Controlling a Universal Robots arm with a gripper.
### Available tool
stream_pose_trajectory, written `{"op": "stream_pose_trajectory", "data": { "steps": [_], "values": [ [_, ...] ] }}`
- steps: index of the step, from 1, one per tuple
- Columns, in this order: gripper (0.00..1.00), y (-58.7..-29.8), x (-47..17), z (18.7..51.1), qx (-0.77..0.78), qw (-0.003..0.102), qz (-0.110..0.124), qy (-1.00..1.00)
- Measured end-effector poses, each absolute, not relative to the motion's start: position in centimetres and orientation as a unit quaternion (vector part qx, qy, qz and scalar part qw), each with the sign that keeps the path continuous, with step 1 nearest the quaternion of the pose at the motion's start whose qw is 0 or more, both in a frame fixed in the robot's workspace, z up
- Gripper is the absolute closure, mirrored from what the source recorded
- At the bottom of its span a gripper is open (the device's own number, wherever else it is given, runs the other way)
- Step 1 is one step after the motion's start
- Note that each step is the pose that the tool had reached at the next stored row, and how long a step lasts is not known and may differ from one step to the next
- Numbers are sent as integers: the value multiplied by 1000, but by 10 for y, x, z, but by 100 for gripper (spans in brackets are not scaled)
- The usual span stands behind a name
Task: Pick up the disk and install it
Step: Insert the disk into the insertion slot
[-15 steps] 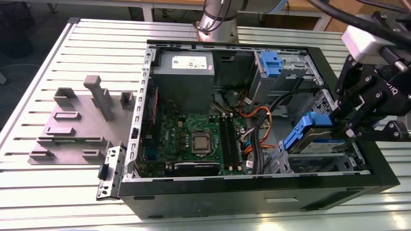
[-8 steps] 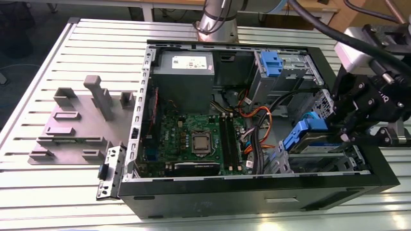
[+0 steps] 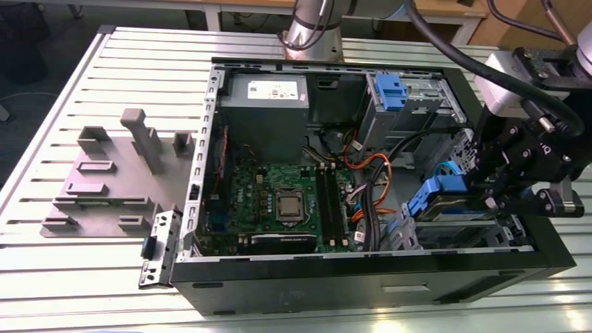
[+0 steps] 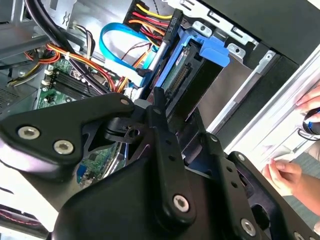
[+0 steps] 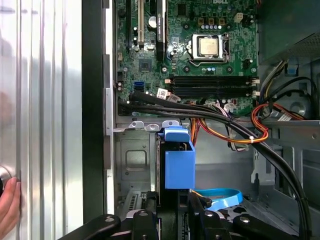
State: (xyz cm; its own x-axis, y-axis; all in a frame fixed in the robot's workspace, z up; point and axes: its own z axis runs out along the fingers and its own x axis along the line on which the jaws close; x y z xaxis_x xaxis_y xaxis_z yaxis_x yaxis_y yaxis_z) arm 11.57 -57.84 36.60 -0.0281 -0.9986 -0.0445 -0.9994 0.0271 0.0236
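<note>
Standing on edge in the drive bay at the near corner of the open computer case (image 3: 370,284), toward the exterior view's right, the disk (image 3: 439,201) shows its blue carrier uppermost, with silver metal just behind it. The gripper (image 3: 486,191) reaches it from the exterior view's right. In the first wrist view its black fingers (image 5: 148,216) sit on either side of the disk (image 5: 179,162), pressed against the flat faces below the blue tab, so it looks closed on it. In the second wrist view the disk (image 4: 192,82) runs from between the fingers of the gripper (image 4: 182,117) into the grey bay. Orange and black cables (image 5: 240,132) cross beside it, next to the green motherboard (image 5: 200,60). A person's hand (image 5: 7,205) rests on the slatted tabletop (image 3: 111,277).
</note>
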Motion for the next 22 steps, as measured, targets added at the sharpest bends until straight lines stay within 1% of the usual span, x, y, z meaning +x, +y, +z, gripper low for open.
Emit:
{"op": "stream_pose_trajectory", "data": {
  "steps": [11, 13, 14, 22],
  "values": [
    [65, -578, 116, 361, -697, 8, 24, 717],
    [65, -578, 116, 360, -697, 8, 24, 717],
    [59, -579, 116, 360, -697, 8, 24, 717],
    [59, -578, 115, 360, -697, 8, 24, 717]
  ]
}}
